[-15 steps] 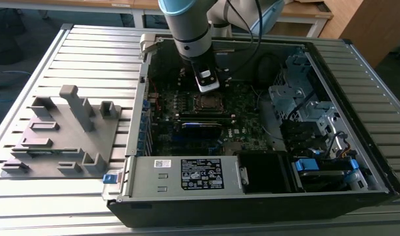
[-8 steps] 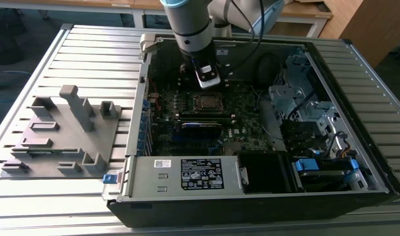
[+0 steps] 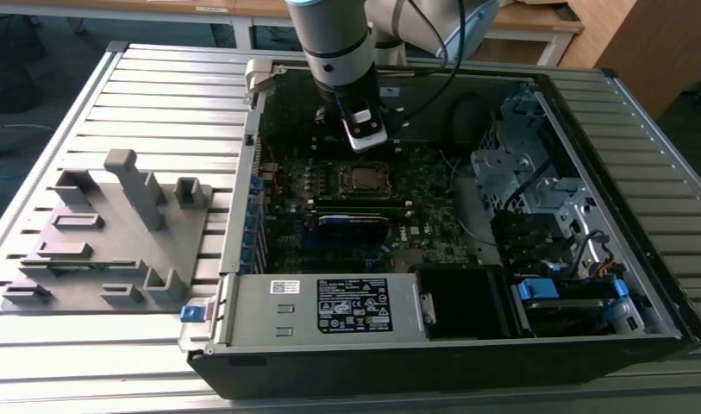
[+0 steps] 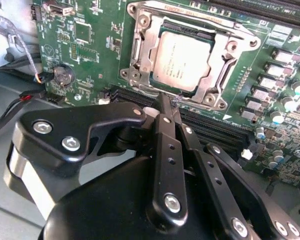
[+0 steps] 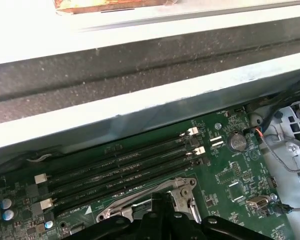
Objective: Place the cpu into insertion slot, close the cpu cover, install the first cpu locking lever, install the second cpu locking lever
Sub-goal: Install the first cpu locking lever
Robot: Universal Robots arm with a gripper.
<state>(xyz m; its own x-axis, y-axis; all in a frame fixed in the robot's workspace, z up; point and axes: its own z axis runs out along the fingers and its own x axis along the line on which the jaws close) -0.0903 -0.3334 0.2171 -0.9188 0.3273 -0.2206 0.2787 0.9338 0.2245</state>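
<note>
The cpu [image 4: 182,60] lies flat in the insertion slot [image 4: 182,26] on the green motherboard [image 4: 90,60]. The cpu cover [image 4: 146,52] is down around the cpu, and its silver top shows through the cut-out. A thin metal lever rod [image 4: 205,20] runs along one edge of the socket. My gripper [image 4: 166,100] is shut, with its black fingertips together just outside the socket's edge, beside a thin wire-like lever end [image 4: 177,99]. In the exterior view my gripper [image 3: 366,142] hangs just behind the cpu [image 3: 362,178]. The first wrist view shows the cover's edge [image 5: 182,192] at my fingertips.
The motherboard sits deep in an open computer case [image 3: 626,95] with tall walls. Long black memory slots [image 5: 120,170] run beside the socket. A power supply [image 3: 339,306] and drive bays [image 3: 522,172] crowd the near side and the exterior view's right. A grey fixture [image 3: 109,233] stands on the slatted table at that view's left.
</note>
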